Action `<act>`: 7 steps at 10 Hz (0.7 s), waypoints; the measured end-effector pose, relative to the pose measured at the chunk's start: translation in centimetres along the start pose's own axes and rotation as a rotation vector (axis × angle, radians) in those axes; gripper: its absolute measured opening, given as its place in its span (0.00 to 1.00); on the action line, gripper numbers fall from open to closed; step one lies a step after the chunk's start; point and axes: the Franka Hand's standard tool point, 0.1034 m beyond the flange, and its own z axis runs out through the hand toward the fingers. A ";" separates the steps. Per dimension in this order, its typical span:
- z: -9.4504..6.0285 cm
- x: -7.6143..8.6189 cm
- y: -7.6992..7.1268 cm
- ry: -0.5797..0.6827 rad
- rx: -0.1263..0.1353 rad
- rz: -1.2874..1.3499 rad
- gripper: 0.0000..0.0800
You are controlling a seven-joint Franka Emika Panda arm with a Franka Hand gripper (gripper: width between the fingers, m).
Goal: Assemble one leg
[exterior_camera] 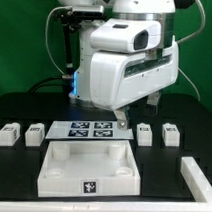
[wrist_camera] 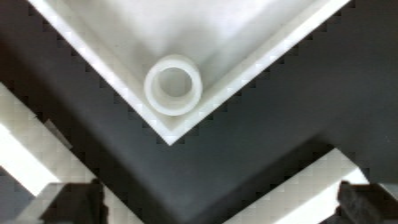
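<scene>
Black table (exterior_camera: 24, 102); both claw (wrist_camera: 222, 204) fingers show below the hand. Wrist view: fingers (wrist_camera: 80, 205) spread, empty, near panel (wrist_camera: 249, 35) corner socket (wrist_camera: 175, 85).

Clearance: table around the white panel.
White panel (exterior_camera: 89, 163) fills the front centre, with the marker board (exterior_camera: 91, 130) just behind it. A leg (exterior_camera: 34, 134) on the exterior view's left and a second leg (exterior_camera: 144, 134) on its right flank the board (each with a neighbour outboard). Bare table (exterior_camera: 19, 175) lies open beside the panel. The corner socket (wrist_camera: 173, 85) is uncovered.
</scene>
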 end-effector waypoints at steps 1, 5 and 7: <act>0.0 0.0 0.0 0.000 0.000 0.000 0.81; 0.4 -2.3 -0.5 -0.001 -0.004 -0.109 0.81; 1.3 -7.5 -2.1 -0.014 0.008 -0.317 0.81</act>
